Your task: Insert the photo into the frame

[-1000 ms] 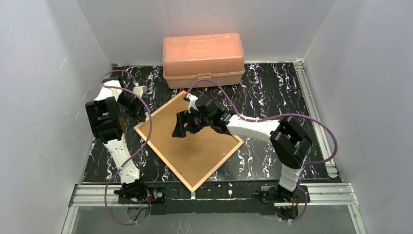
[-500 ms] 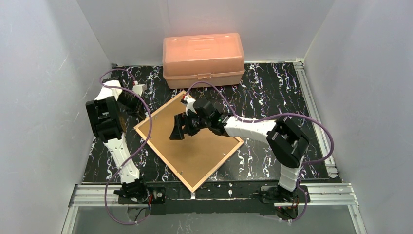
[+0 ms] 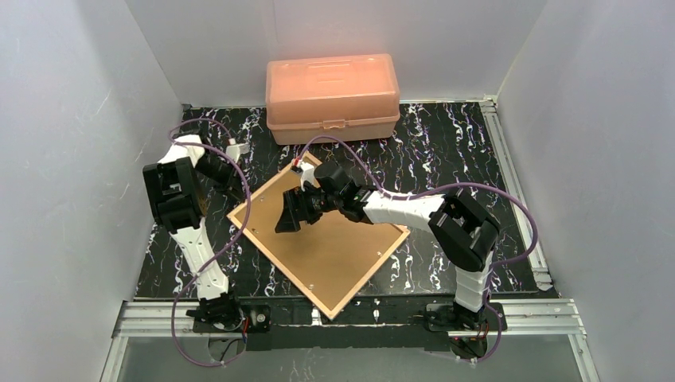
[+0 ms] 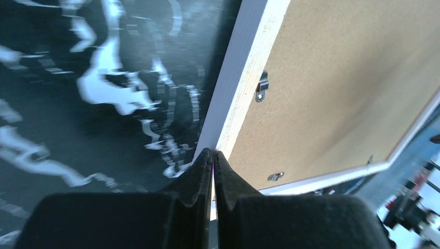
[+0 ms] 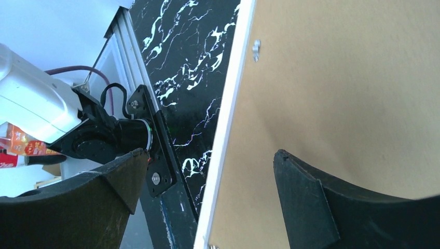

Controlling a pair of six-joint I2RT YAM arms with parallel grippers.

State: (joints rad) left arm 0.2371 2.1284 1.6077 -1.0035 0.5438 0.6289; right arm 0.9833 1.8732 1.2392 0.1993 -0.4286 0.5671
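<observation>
Left hand shut at the rail of the thin white-and-tan wooden frame, face down on the black marbled desk.
Right hand spread wide over the brown backing board; photo not in view. Risk: closed tips skidding the frame over the smooth desk. White walls, orange plastic box behind.

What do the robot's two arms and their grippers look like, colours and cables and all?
Both the left arm and the right arm have white link shells joined by boxy black joint housings. A thin purple cable loops loosely along each arm. The left gripper and the right gripper carry matte black, wedge-shaped fingers with no visible markings.
</observation>
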